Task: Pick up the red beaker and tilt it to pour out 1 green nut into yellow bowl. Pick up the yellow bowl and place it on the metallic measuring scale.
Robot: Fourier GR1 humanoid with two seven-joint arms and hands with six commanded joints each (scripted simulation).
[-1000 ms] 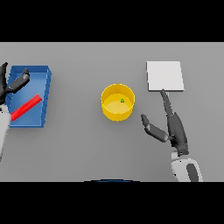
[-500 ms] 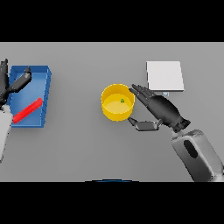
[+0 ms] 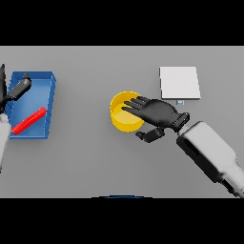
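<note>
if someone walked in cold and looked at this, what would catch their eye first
Most likely the yellow bowl at the table's centre, with the right hand reaching over its right rim, fingers spread across it. Next, the red beaker lying on its side in the blue tray at far left, the left hand above the tray's near corner. A pale square scale sits beyond the bowl, to its right.

Just 1 view here: from the robot's head, looking steeply down at the grey counter [image 3: 95, 162], fairly close.
</note>
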